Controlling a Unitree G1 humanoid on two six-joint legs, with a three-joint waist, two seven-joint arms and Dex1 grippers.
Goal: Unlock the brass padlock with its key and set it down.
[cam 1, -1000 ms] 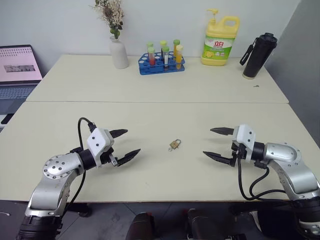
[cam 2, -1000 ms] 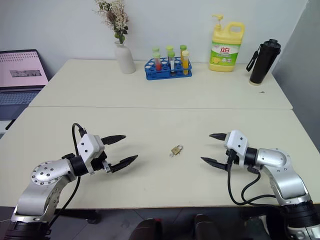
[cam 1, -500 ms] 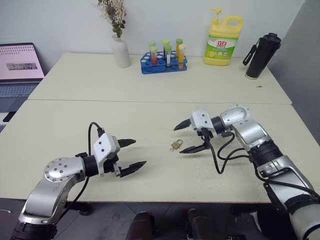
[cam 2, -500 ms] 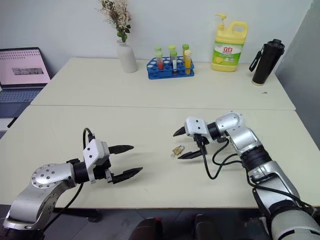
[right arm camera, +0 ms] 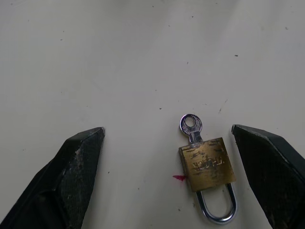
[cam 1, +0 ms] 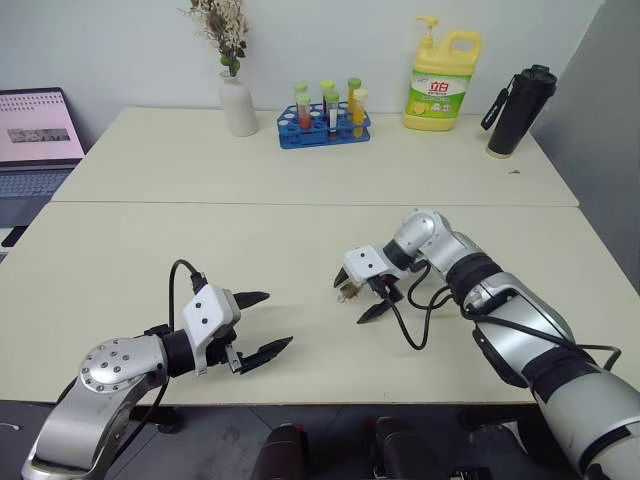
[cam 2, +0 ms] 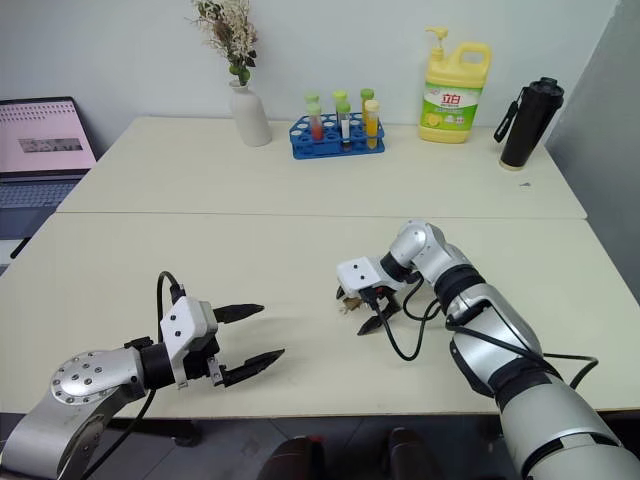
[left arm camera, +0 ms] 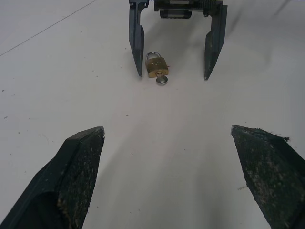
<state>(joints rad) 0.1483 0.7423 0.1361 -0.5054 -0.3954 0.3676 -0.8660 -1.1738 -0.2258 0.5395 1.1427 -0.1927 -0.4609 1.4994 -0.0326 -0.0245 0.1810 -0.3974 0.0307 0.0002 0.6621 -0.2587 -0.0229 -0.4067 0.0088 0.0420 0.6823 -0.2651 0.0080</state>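
Note:
The brass padlock (right arm camera: 208,164) lies flat on the cream table (cam 1: 300,230), near its middle. Its silvery shackle (right arm camera: 218,209) looks closed, and a small key (right arm camera: 190,126) sticks out of the body's opposite end. My right gripper (cam 1: 352,300) points down at the padlock, open, with its fingers (left arm camera: 137,47) on either side of it and touching nothing. The padlock sits nearer one finger than the other. My left gripper (cam 1: 277,320) hovers open and empty near the table's front edge, to the left of the padlock (left arm camera: 156,66) and aimed at it.
Along the back of the table stand a white vase (cam 1: 238,105), a blue rack of test tubes (cam 1: 323,125), a yellow detergent bottle (cam 1: 442,80) and a black flask (cam 1: 516,110). A laptop (cam 1: 38,135) sits at the far left.
My right arm has swung left and tipped its gripper down, so its open fingers now straddle the padlock. My left gripper has drawn back a little toward the table's front edge.

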